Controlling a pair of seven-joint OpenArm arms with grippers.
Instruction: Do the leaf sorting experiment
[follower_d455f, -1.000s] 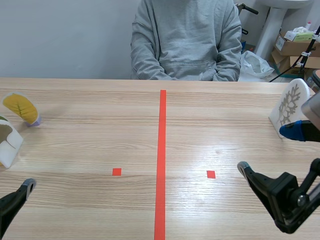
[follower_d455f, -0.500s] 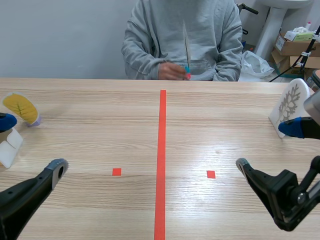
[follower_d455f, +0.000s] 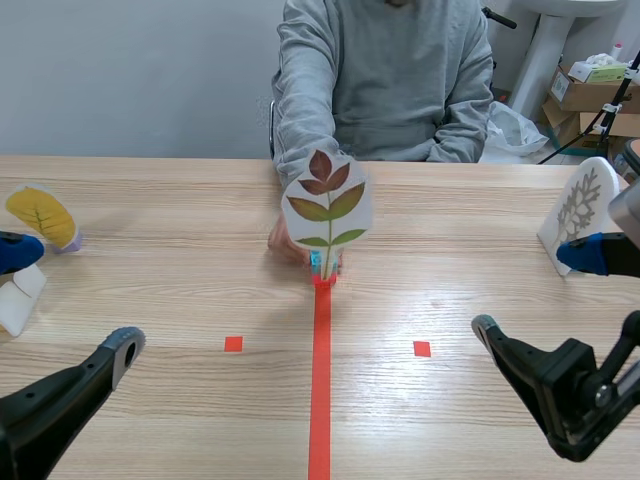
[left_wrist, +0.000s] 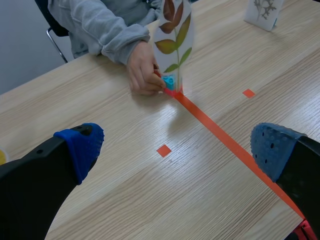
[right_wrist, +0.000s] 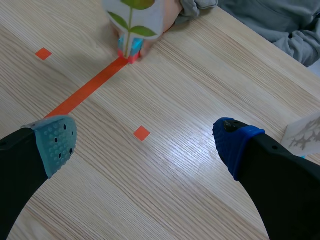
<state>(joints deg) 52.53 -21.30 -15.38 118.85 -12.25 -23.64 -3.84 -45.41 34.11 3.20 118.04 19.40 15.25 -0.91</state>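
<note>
Scene view | person's hand (follower_d455f: 283, 238) holds leaf card (follower_d455f: 328, 205) | yellow leaf (follower_d455f: 42, 215) far left

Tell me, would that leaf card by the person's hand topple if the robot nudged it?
Probably yes: the leaf card stands tall and broad on a tiny blue base, so a push high up would likely tip it. It looks thin and flat, so it is probably light and fairly stiff.
</note>
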